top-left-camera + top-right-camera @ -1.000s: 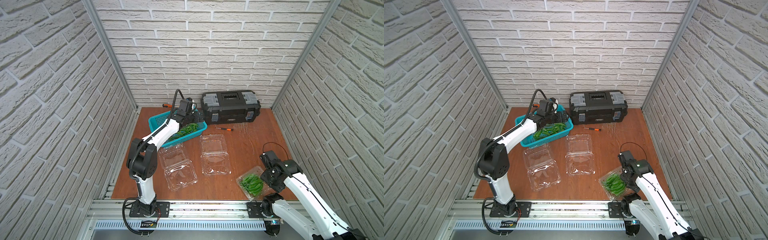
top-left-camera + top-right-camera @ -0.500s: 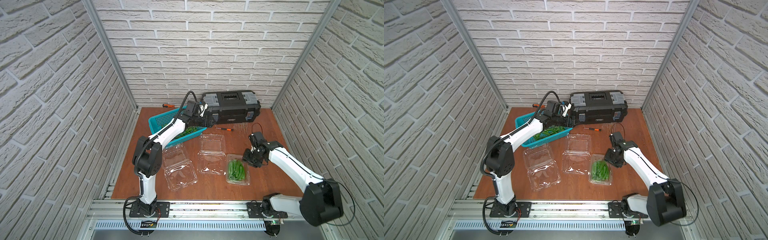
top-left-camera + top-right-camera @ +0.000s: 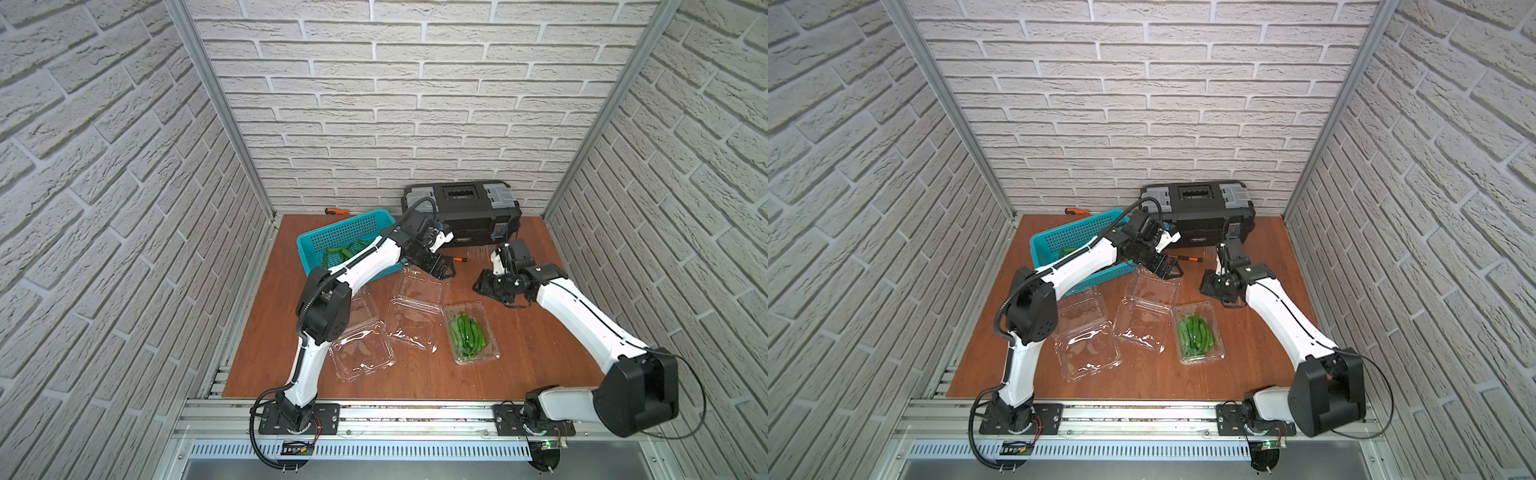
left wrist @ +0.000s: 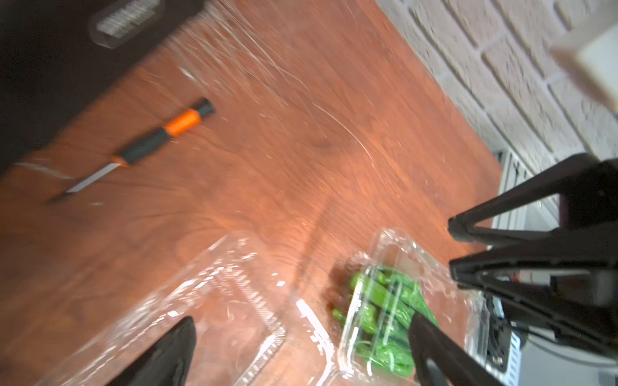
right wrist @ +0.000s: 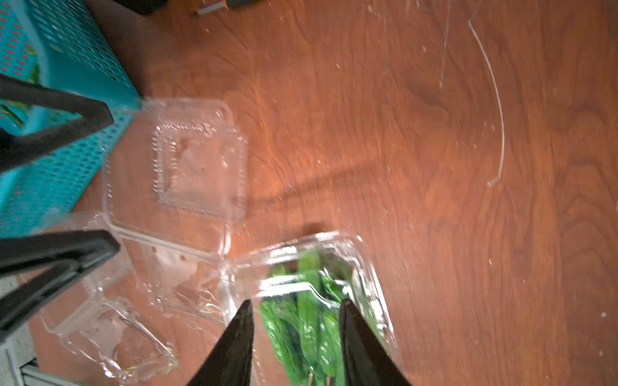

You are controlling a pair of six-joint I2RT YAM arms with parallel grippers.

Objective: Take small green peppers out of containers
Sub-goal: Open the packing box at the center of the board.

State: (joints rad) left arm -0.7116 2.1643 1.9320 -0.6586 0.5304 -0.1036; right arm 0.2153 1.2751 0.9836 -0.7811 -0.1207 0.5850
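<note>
Three clamshell punnets (image 3: 415, 309) sit on the wood table (image 3: 536, 370). Two are open and empty, side by side. The full punnet (image 3: 471, 332) lies just right of them in both top views; its lid looks shut, and the small green peppers (image 3: 467, 336) are packed inside as one bundle. More peppers show in the teal basket (image 3: 353, 230) at back left, beside the black toolbox (image 3: 461, 208). Left gripper (image 3: 445, 272): jaws wide apart, empty, hovering over the far edge of the middle open punnet. Right gripper (image 3: 481, 286): jaws partly apart, nothing between them, above bare table just beyond the full punnet's far end, not touching it. The right wrist view looks past its fingers (image 5: 240, 334) onto the peppers. Handling, by judgement: the punnet is thin, light, slick plastic, likely to skid or buckle if squeezed on a wall. Better to pinch the lid's rim lip while the other arm pins the base. The peppers are light, glossy and firm but easily bruised, with thin stems, so grip mid-body and close gently. An orange-handled screwdriver (image 3: 457, 259) lies near, between the grippers; keep clear of it.
</note>
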